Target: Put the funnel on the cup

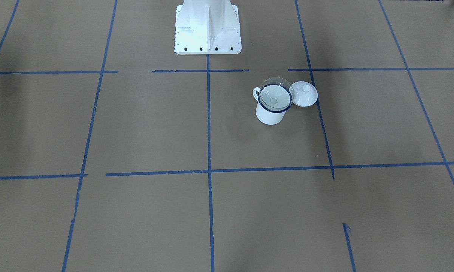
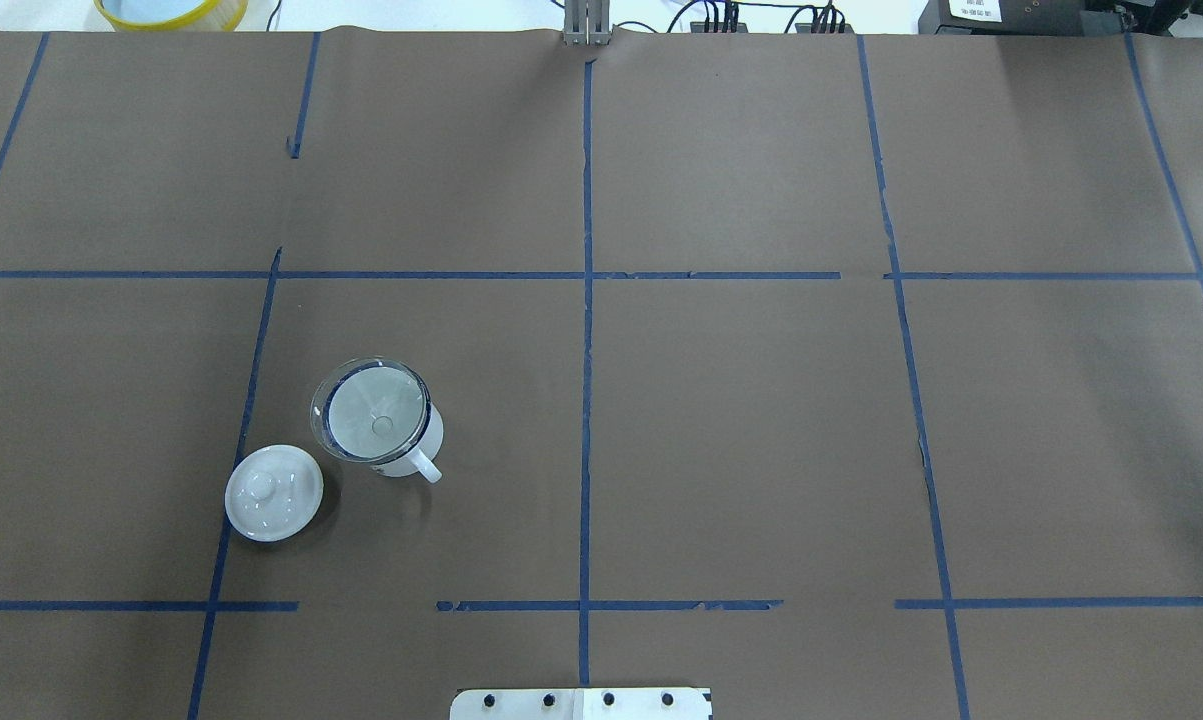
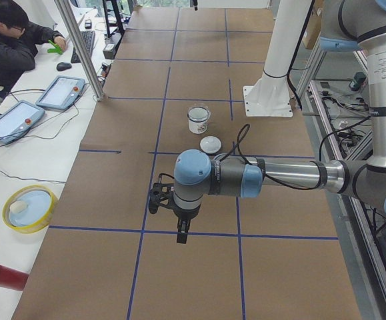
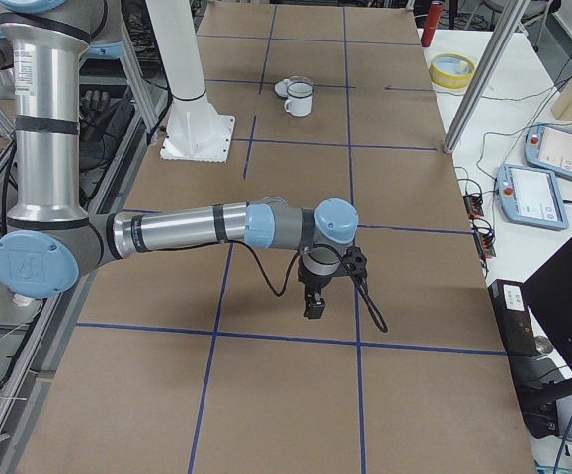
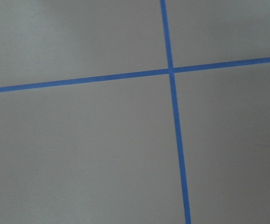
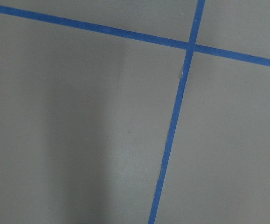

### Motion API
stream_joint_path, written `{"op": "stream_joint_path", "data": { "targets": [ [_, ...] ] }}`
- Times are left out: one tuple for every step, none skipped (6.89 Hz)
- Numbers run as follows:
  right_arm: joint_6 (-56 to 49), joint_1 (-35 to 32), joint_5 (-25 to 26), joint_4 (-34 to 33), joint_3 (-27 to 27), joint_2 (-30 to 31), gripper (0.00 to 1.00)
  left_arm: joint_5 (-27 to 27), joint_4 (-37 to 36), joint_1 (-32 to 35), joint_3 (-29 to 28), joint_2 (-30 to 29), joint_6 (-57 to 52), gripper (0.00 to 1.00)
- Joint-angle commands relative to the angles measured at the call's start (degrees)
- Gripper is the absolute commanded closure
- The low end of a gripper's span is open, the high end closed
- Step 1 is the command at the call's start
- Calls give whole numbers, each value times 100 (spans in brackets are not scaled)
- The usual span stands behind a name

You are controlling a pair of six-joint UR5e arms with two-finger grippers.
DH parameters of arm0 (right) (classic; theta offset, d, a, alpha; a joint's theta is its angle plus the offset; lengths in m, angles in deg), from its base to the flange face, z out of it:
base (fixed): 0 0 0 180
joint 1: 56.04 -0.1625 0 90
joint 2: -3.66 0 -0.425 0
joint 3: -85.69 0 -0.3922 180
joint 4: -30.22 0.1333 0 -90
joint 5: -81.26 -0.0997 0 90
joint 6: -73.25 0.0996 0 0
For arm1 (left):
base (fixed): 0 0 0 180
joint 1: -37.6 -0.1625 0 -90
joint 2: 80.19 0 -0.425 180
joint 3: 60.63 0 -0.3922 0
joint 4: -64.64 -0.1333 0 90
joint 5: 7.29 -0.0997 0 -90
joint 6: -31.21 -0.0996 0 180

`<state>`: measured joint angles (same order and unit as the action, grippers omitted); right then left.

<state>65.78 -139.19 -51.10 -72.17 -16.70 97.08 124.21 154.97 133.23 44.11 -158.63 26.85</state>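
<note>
On my overhead feed the clear funnel (image 2: 371, 408) sits in the mouth of the cup (image 2: 423, 437), rim on the dark blue rim and spout down inside. They stand left of the table (image 2: 741, 450) centre, at about 8 o'clock. The cup's handle points to about 5 o'clock, and the white lid (image 2: 274, 492) lies knob-up at about 8 o'clock from the cup, just beside it. The left side camera shows a dark print on the cup's side, too small for me to read. It also shows a yellow-rimmed bowl (image 3: 29, 208) holding a pale lump. Only the side cameras show the arms: the left gripper (image 3: 181, 233) and right gripper (image 4: 315, 301) hang above the paper, well apart from the cup. I cannot tell how either's fingers are set. Both wrist feeds give only crossed blue tape (image 5: 172, 71).
</note>
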Motion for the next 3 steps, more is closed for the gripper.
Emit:
{"op": "stream_joint_path", "data": {
  "targets": [
    [0,0,0,0,8,0,0,-19,-43,35,-102,-13,-20,0],
    [0,0,0,0,-1,0,0,-2,-25,35,-7,-22,-38,0],
    [0,0,0,0,-1,0,0,-1,1,26,-6,-31,-38,0]
  ]
}}
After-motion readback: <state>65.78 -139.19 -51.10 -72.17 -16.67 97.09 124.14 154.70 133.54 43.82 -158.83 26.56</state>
